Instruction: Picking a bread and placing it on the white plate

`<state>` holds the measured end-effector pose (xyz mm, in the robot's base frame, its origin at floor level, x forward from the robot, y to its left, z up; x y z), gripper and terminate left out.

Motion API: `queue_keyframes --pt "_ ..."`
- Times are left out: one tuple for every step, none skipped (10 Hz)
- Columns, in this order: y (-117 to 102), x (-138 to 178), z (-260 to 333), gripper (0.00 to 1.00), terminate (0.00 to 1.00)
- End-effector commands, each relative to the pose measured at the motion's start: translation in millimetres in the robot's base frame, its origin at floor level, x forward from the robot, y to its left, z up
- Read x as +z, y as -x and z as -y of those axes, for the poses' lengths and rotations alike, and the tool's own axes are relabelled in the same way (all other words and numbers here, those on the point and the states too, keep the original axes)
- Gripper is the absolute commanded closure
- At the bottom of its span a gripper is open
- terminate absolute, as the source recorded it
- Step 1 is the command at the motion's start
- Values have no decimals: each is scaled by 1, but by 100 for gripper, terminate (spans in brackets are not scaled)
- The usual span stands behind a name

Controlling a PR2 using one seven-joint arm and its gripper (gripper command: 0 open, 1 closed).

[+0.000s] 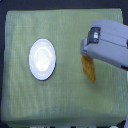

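On the exterior view's left, the white plate [42,59] is seen lying flat on the green cloth [20,100]. Nothing is on it yet.

Well apart from it, toward the exterior view's right, the bread [90,69] is seen held above the cloth. Only its lower part shows – the top end is hidden under the gripper [87,50]. The big grey arm [112,42] covers most of the fingers, but the bread hangs from the gripper, so the jaws are pressed on it.

A few things could go wrong from here. The bread looks to be held at one end only, so it could tip and slip out when carried – a long thing held by its tip swings down. The bread could also be squashed if it is pinched too hard. The plate is smooth and shiny and about as wide as the bread is long, so the bread could be set down off-centre and slide off the rim.
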<state>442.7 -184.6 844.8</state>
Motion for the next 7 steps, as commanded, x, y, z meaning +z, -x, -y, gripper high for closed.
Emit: queue_keyframes --pt "-47 45 -79 100 0" --pt "-53 44 -101 100 0" --pt "-62 41 -138 100 0" --pt "-70 33 -179 100 0" --pt "-72 27 -201 100 0" --pt "-72 20 -227 100 0" --pt "-72 15 -238 100 0"
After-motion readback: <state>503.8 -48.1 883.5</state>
